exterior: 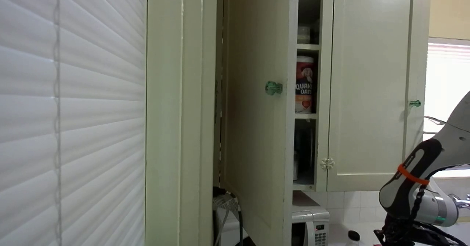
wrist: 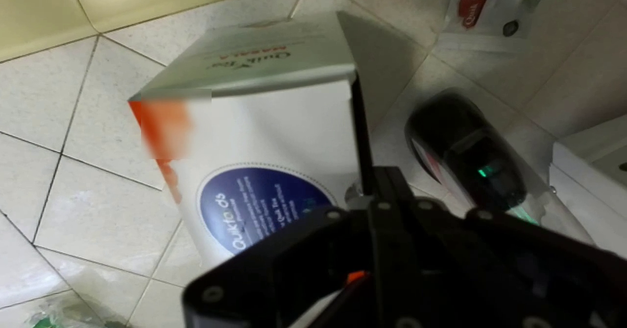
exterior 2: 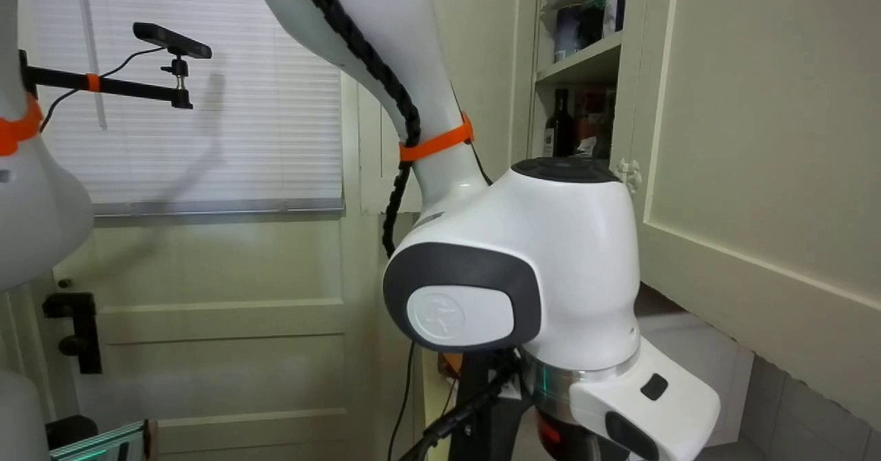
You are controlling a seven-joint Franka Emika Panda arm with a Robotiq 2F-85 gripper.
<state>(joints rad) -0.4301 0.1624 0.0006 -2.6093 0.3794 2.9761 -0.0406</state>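
Note:
In the wrist view my gripper [wrist: 388, 176] comes in from below, its fingers pressed together with nothing visible between them. Left of the fingertips sits a white and orange Quik Tea box [wrist: 274, 127] with a blue oval on its face. Its right edge runs down right beside the fingertips; whether they touch is too dark to tell. A black-capped clear bottle [wrist: 460, 142] lies to the right of the fingers. Beyond, at the upper right, is a Quik Tea sachet [wrist: 490, 12]. Both exterior views show the arm, but the fingertips cannot be made out there.
A cabinet door [exterior: 257, 110] stands open beside shelves holding a Quaker Oats canister [exterior: 304, 86]. Below it is a microwave [exterior: 312, 220]. Another cabinet door [exterior 2: 771, 158] hangs close to the wrist. A clear wrapper [wrist: 63, 313] lies on the tiled surface.

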